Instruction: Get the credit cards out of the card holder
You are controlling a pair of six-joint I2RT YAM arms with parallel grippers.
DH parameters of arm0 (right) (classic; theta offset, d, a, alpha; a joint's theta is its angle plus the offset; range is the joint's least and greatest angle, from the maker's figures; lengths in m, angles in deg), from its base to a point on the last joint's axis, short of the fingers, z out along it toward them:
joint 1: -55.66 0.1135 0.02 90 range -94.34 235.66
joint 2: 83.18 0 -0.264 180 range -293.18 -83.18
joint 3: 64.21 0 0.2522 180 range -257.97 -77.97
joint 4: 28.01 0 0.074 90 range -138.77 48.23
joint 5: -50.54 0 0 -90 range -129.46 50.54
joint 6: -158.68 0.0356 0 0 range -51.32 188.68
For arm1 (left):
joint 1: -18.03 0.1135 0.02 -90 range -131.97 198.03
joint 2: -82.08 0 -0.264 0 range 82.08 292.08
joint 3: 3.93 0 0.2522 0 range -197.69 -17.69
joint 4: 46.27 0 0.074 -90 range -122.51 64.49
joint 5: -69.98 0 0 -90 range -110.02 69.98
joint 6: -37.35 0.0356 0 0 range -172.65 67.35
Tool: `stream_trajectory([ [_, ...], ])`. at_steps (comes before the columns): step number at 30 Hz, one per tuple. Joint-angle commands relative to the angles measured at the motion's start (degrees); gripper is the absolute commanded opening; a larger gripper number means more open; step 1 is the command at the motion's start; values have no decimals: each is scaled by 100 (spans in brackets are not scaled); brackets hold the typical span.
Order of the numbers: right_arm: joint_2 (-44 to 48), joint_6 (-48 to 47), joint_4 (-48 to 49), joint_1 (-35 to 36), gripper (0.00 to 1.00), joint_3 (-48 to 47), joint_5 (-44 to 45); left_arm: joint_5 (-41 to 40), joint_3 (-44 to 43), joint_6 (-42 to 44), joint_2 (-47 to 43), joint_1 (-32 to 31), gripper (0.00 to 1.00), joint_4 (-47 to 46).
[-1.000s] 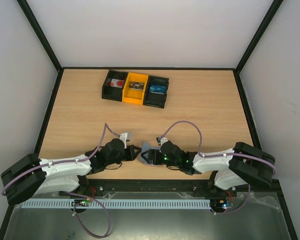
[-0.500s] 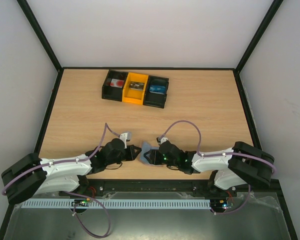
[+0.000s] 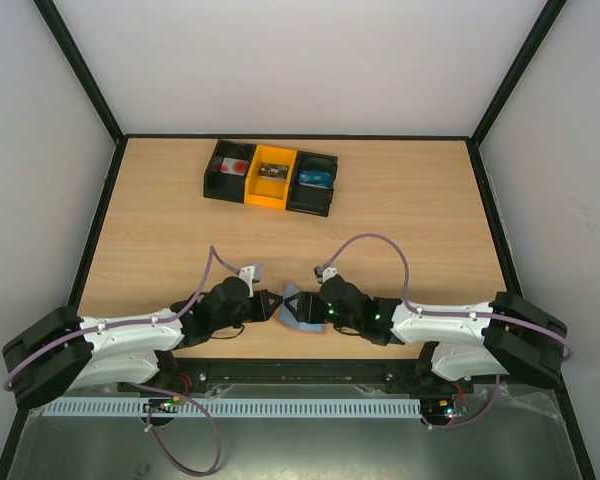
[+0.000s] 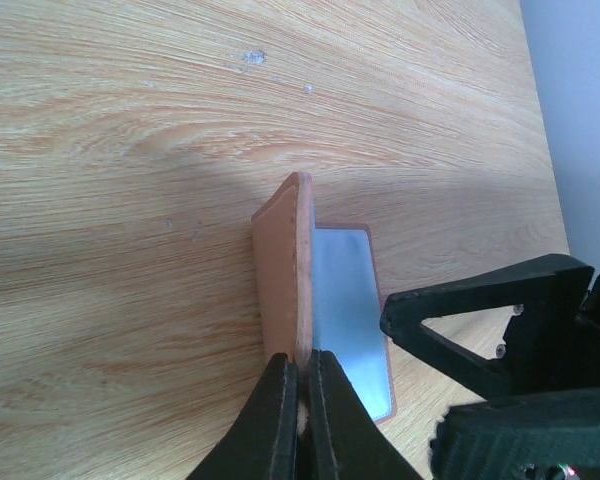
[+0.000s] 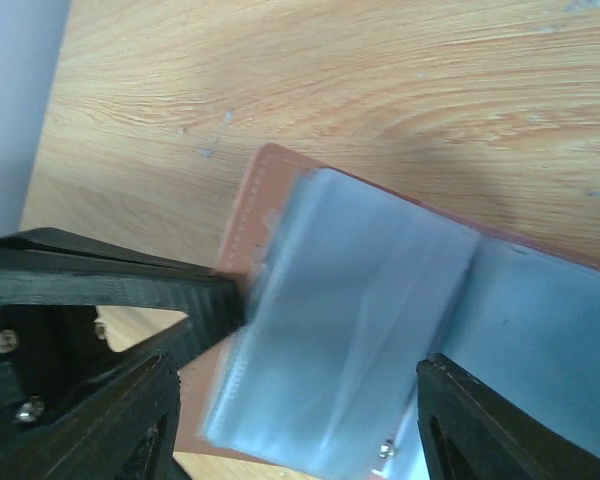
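Note:
The card holder lies opened near the table's front edge, brown outside with grey-blue clear sleeves inside. My left gripper is shut on the edge of its brown cover, which it holds upright. My right gripper is open, its two fingers standing wide on either side of the loose sleeves. In the overhead view both grippers meet at the holder. No credit cards show in the sleeves that face the cameras.
Three small bins stand in a row at the back: a black one with something reddish, an orange one, and a black one with something blue. Bare wood table lies between them and the arms.
My right arm has risen a little. The holder now lies spread wider. The left gripper has kept its hold in place.

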Motion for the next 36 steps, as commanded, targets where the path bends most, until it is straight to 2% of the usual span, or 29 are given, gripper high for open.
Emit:
stream_trajectory([
  [1,73,139,65,34,64,-155,-178,-107,-88,4,-53,-33,3,21],
  [9,-232,509,683,34,64,-25,-441,-186,-103,-37,-197,-33,3,137],
  [13,-340,585,692,39,63,4,-328,-315,-155,-49,-213,-42,3,294],
  [24,-504,781,810,34,54,115,-362,-438,-129,-158,-235,-41,3,300],
  [36,-864,801,1122,41,60,67,-643,-478,-95,-216,-337,-42,3,300],
])
